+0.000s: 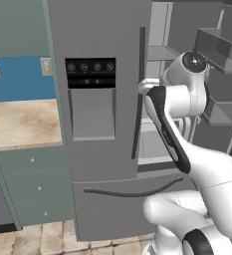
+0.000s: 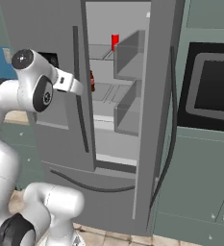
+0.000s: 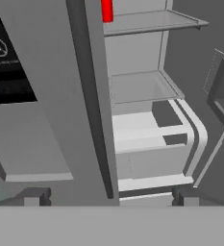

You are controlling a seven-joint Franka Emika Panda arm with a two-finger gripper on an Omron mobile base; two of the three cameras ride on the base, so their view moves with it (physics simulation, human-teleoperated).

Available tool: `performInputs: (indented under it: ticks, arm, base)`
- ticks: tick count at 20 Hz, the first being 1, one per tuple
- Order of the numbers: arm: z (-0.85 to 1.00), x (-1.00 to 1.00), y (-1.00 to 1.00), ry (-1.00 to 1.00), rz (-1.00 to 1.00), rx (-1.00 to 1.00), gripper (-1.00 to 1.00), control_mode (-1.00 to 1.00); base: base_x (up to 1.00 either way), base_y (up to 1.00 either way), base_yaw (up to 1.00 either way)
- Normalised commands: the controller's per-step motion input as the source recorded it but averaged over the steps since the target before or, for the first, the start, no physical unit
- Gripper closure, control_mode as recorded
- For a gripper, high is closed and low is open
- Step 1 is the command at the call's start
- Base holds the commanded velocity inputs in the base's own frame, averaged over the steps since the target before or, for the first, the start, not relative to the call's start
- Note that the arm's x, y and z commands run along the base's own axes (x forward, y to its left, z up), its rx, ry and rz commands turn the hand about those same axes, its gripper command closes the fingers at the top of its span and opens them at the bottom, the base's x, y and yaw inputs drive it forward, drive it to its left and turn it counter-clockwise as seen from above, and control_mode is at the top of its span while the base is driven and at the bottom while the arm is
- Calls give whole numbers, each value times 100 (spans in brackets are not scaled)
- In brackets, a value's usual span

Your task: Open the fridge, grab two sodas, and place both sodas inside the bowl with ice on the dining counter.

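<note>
The hand (image 3: 108,196) is spread wide and grips nothing; its two dark tips rise at the bottom of the hand view, level with the edge of the closed left door (image 3: 46,96). Past that edge the fridge (image 2: 123,158) stands with its right door (image 2: 156,120) swung open, showing pale shelves. A darker brown-red soda (image 2: 92,80) sits on a middle shelf just behind the left door's handle. Farther in, on the upper shelf, stands the red can (image 2: 115,41).
</note>
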Motion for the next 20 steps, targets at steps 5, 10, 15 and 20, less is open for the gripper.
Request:
performInputs:
  ticks: [5,10,15,20]
  arm:
    - [-2,33,0,0,0,-3,-100,-100]
    - [0,41,0,0,0,0,-100,-100]
    - [0,38,5,0,0,0,-100,-100]
    - [-1,36,7,0,0,0,-100,-100]
  base:
    - [0,0,0]
    - [0,0,0]
    - [0,0,0]
    - [0,0,0]
